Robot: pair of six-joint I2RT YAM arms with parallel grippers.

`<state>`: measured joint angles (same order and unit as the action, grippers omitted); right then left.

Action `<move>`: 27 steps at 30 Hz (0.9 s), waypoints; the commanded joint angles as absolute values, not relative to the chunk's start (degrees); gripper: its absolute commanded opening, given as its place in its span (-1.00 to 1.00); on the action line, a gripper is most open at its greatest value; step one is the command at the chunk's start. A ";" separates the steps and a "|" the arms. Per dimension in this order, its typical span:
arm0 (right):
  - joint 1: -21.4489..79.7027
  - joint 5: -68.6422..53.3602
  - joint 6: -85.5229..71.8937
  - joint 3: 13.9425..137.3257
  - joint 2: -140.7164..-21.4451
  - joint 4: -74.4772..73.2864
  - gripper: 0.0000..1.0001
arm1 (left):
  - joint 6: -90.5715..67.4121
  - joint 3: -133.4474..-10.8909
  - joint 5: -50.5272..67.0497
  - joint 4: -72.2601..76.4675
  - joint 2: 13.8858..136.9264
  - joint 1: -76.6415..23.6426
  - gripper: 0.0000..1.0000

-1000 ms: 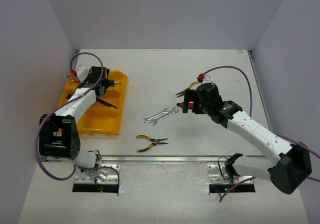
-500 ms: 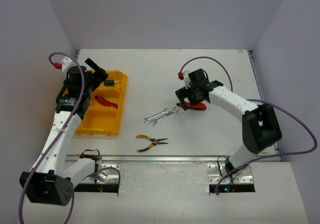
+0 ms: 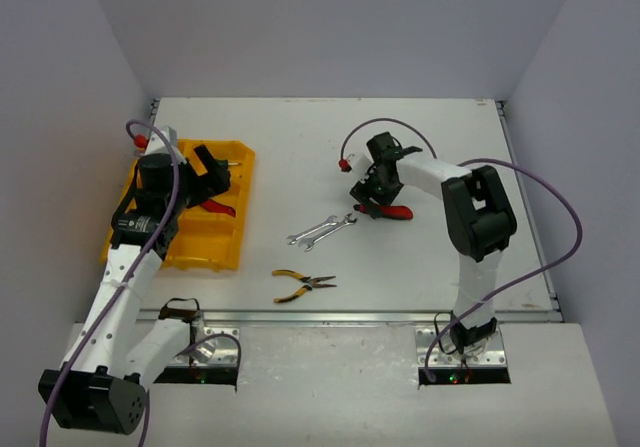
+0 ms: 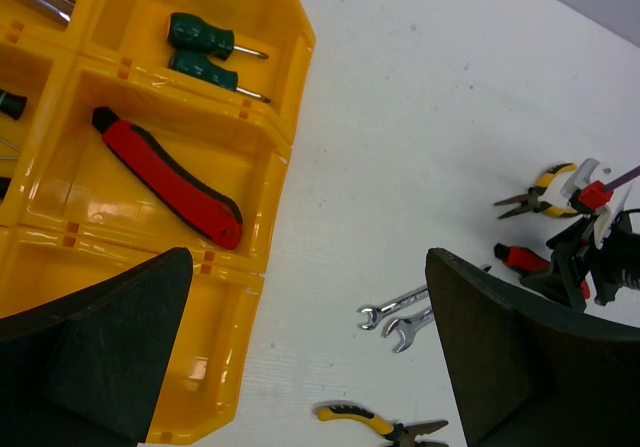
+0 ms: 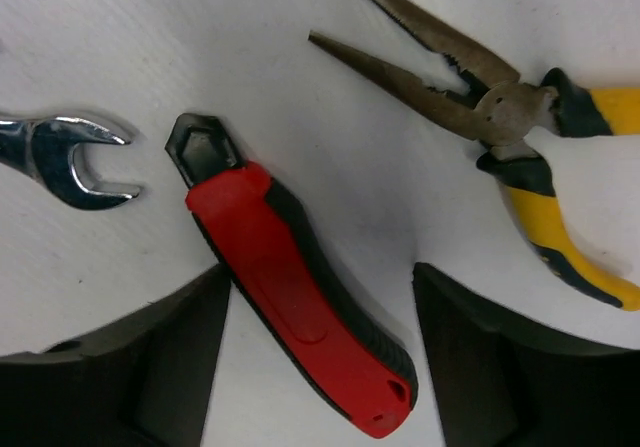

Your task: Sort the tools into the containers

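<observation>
Partly done, I'd say: green screwdrivers (image 4: 205, 52) and a red-handled tool (image 4: 170, 177) lie in the yellow tray (image 4: 285, 137) under the empty, spread left gripper (image 3: 212, 164), while the right gripper (image 5: 322, 272), jaws apart, straddles a red-and-black handle (image 5: 290, 287) among unsorted wrenches (image 3: 322, 230) and yellow-handled pliers (image 5: 520, 137).

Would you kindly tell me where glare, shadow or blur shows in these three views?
Top external: even, diffuse light, faint shadows, no glare. Left wrist: glare patches on the glossy yellow tray. Right wrist: crisp, with soft shadow beside the red-handled tool and bright reflections on the wrench.
</observation>
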<state>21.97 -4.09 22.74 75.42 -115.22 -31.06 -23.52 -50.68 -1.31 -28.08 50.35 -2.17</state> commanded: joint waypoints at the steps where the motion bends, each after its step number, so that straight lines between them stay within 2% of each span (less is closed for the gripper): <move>1: 22.04 -1.81 24.51 74.34 -115.53 -27.93 0.03 | -21.47 -49.65 2.23 -25.59 49.77 -2.02 1.00; 3: 22.28 -0.63 23.99 72.69 -114.86 -26.29 -0.39 | -21.27 -49.62 2.60 -25.31 50.14 -2.02 1.00; 4: 22.28 -0.18 23.81 71.60 -114.28 -25.61 -0.51 | -21.27 -49.66 2.64 -25.31 50.19 -2.02 1.00; 6: 22.32 3.11 22.21 68.54 -111.43 -24.04 -0.72 | -21.35 -49.82 2.96 -25.15 50.27 -2.02 1.00; 9: 22.41 3.87 20.60 67.59 -106.96 -25.24 -0.87 | -21.81 -50.01 4.34 -24.78 50.36 -2.02 1.00; 13: 22.85 0.64 15.29 66.96 -96.63 -26.41 -0.98 | -24.65 -49.21 9.29 -22.47 50.27 -2.02 1.00; 16: 23.29 -11.27 4.23 65.07 -87.68 -21.86 -1.00 | -30.73 -45.57 16.60 -15.08 50.98 -4.41 1.00; 19: 23.78 -21.97 -12.46 61.56 -81.87 -12.41 -1.00 | -35.45 -40.77 18.46 -2.44 52.40 -12.05 1.00; 21: 26.98 -22.51 -19.12 62.93 -79.90 -12.62 -1.00 | -40.18 -38.02 20.13 7.16 54.38 -17.05 1.00; 23: 32.08 -17.75 -16.45 65.31 -79.06 -14.84 -1.00 | -45.33 -34.70 24.21 21.54 56.15 -18.52 1.00; 24: 34.13 -13.42 -15.55 65.58 -78.50 -14.87 -1.00 | -47.31 -32.93 24.62 25.51 56.82 -19.13 1.00; 27: 38.94 -11.09 -16.00 63.57 -75.97 -11.11 -1.00 | -51.50 -31.73 21.90 35.22 58.56 -22.28 1.00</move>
